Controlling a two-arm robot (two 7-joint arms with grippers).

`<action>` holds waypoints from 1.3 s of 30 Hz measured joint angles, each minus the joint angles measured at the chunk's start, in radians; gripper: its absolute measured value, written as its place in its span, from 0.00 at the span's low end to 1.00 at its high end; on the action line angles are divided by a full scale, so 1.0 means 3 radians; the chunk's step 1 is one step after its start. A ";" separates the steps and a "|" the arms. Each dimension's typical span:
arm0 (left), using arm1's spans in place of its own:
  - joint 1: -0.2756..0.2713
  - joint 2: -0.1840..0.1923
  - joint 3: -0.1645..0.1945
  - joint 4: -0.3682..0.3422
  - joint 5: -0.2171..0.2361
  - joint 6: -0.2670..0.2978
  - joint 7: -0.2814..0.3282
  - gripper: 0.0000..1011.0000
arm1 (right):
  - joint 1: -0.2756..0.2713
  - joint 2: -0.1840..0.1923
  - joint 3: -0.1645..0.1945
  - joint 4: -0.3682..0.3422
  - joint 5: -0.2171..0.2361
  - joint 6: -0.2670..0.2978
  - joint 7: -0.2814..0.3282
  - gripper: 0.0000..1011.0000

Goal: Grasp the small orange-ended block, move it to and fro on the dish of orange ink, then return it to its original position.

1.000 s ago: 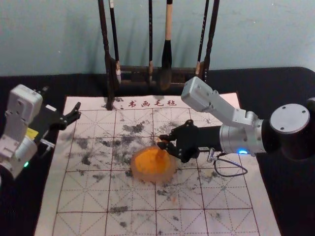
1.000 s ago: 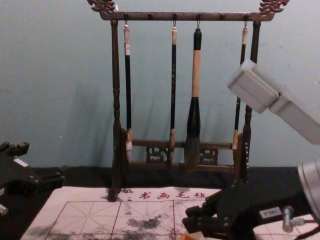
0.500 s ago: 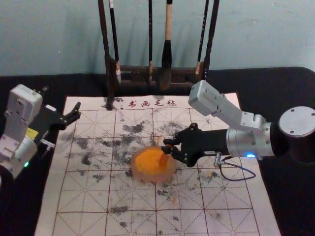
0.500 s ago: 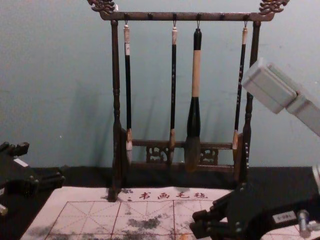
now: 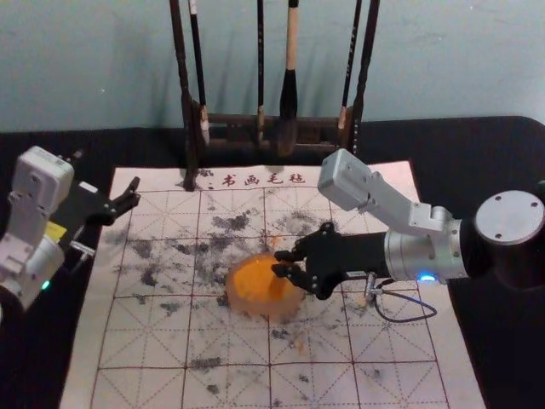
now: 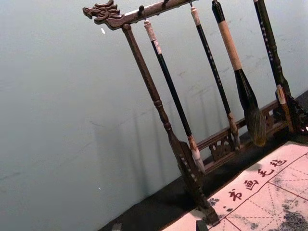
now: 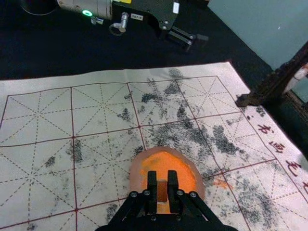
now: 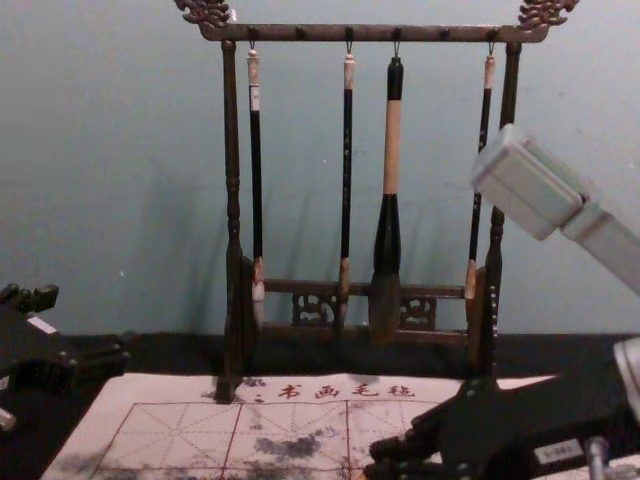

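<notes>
In the head view my right gripper reaches in from the right over the dish of orange ink. The right wrist view has the right gripper shut on the small block, whose visible face is brownish orange. Behind the block lies the orange dish with its pale, translucent rim; whether block and ink touch cannot be told. At the head view's left edge my left gripper is parked with its fingers apart; the left wrist view catches the tips of the left gripper at the border.
A dark wooden rack with several hanging brushes, among them a thick one, stands behind the gridded calligraphy felt. Black ink stains mark the felt, which lies on a black-covered table.
My right gripper first shifted to the right over the dish, then came back left and slightly nearer the robot, still holding the block. The left arm and the dish stayed put.
</notes>
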 joint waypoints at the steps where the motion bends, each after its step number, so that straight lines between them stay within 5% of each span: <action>1: 0.0000 0.0000 0.0000 0.0000 0.0000 0.0000 0.0000 0.99 | 0.0001 -0.0006 -0.0006 -0.0006 0.0001 0.0007 0.0001 0.13; 39: 0.0000 0.0000 0.0000 0.0000 0.0000 0.0000 0.0000 0.99 | 0.0186 -0.0310 -0.0116 0.0274 -0.0031 0.0089 -0.0076 0.13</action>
